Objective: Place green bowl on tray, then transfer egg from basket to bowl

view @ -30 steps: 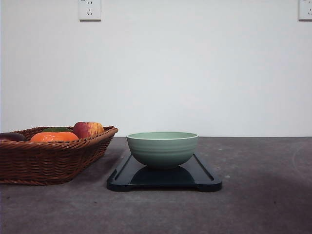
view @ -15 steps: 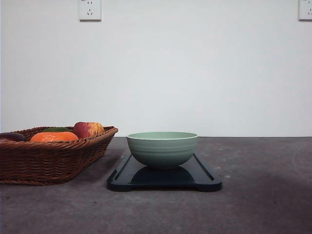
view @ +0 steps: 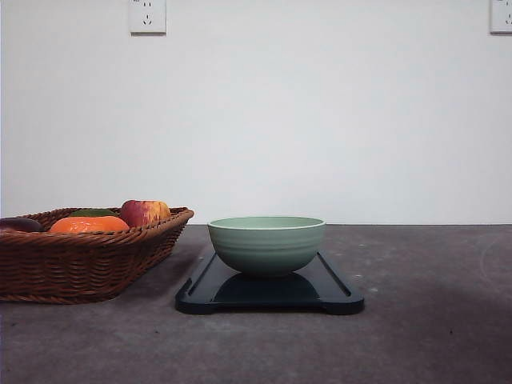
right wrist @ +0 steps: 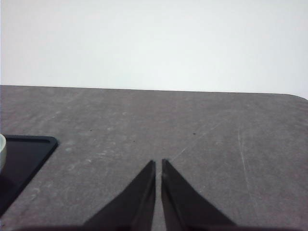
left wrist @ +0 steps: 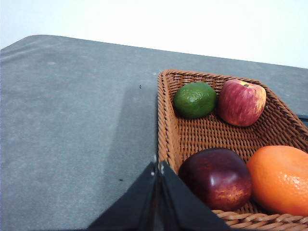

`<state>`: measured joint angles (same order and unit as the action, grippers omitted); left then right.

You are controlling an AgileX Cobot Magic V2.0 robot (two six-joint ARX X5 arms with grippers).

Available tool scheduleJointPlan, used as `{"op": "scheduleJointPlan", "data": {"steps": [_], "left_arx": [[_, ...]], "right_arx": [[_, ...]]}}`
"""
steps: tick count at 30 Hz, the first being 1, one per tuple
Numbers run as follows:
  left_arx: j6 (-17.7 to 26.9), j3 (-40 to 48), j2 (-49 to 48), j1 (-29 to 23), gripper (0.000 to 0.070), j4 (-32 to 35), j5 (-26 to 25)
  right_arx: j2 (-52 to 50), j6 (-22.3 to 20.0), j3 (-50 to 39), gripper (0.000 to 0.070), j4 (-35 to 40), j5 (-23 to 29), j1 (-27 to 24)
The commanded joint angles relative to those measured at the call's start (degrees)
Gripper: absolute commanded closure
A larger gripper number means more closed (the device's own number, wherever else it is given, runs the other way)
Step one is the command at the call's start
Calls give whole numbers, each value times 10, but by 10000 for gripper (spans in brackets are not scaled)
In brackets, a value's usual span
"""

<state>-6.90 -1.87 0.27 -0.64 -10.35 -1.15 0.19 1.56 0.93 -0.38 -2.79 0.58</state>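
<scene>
Green bowl sits upright on tray; its interior is hidden. Basket is cut off at frame edge; dark reddish oval, possibly the egg, lies inside. Left gripper and right gripper are closed, empty.

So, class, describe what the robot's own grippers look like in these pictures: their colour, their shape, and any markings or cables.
Each gripper shows as two flat, matte black fingers tapering to narrow tips. The left gripper and the right gripper look alike: smooth wedge-shaped blades with straight inner edges. No markings, labels or cables can be seen on the parts in view.
</scene>
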Motion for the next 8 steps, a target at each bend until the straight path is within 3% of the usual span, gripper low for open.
{"op": "scheduleJointPlan", "data": {"steps": [1, 8], "left_arx": [[0, 11, -1, -1, 700, -4, 3], [0, 11, -1, -1, 700, -4, 3]], "right_arx": [[0, 6, -3, 685, 9, 0, -1], [0, 6, -3, 686, 9, 0, -1]]}}
